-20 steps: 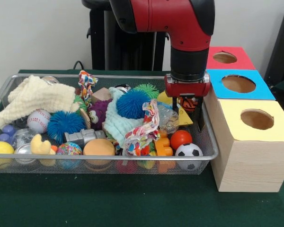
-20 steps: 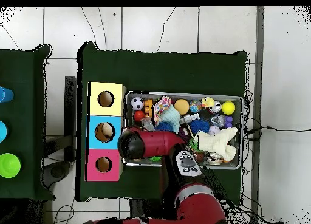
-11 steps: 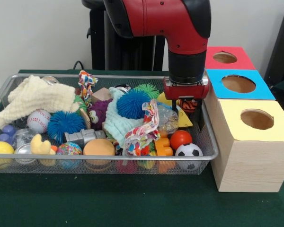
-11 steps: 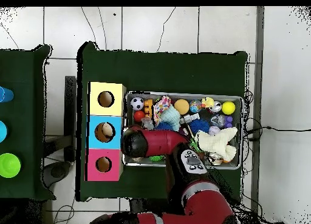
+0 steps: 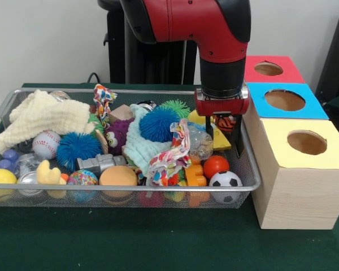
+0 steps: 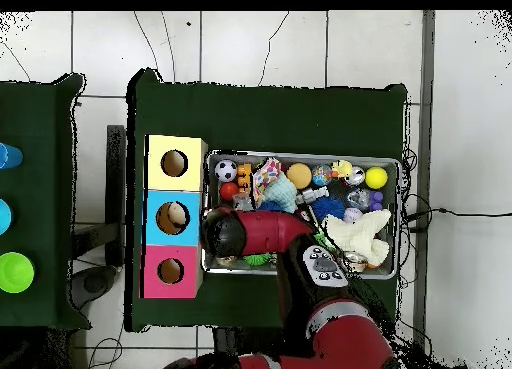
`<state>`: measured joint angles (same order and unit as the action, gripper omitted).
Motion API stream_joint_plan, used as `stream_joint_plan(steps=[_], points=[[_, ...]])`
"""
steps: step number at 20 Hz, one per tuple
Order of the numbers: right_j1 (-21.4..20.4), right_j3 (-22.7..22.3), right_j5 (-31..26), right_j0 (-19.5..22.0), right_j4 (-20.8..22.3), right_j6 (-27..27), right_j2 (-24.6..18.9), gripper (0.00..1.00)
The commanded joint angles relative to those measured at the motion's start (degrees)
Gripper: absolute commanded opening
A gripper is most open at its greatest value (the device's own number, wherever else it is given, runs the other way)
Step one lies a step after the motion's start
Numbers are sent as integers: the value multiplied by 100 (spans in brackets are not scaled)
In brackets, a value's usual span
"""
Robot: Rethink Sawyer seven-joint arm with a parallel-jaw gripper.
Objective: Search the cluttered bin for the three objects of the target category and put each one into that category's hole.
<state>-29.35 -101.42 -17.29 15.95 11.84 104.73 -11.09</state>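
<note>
I read the wire-mesh metal bin (image 5: 250,179) as the landmark: a shallow rectangular tray packed with toys. Against its right end stands a row of three wooden boxes, each with a round hole on top: yellow-topped box (image 5: 307,142) nearest the camera, blue-topped box (image 5: 285,100) in the middle, red-topped box (image 5: 268,69) farthest.

Inside the bin, at the right end, I see the red and black gripper (image 5: 224,129) lowered onto a small orange toy with black stripes (image 5: 226,122). The fingers bracket the toy, but they are open, not clamped on it. The toy's long axis is too hidden to judge.

Also in the bin: a spiky blue rubber ball (image 5: 157,123), a smooth red ball (image 5: 215,165), a black-and-white soccer ball (image 5: 225,180), a knitted cream cloth (image 5: 43,115) at the left end, a stitched baseball (image 5: 46,144), a smooth yellow ball (image 5: 0,176), and a fuzzy green spiky ball (image 5: 175,106).

In the overhead view the arm (image 6: 262,234) covers the bin's side toward the robot base.
</note>
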Motion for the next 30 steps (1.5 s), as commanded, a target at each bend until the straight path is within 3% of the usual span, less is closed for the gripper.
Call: stream_joint_plan(steps=[1,12,20,30], points=[[-332,-533,-1324,81,-123,-162,-873,100],[-1042,-646,-1986,-230,-455,356,-785,100],[-692,-534,-1670,-240,-379,366,-808,100],[-515,-526,-1071,-444,-295,686,-522,100]])
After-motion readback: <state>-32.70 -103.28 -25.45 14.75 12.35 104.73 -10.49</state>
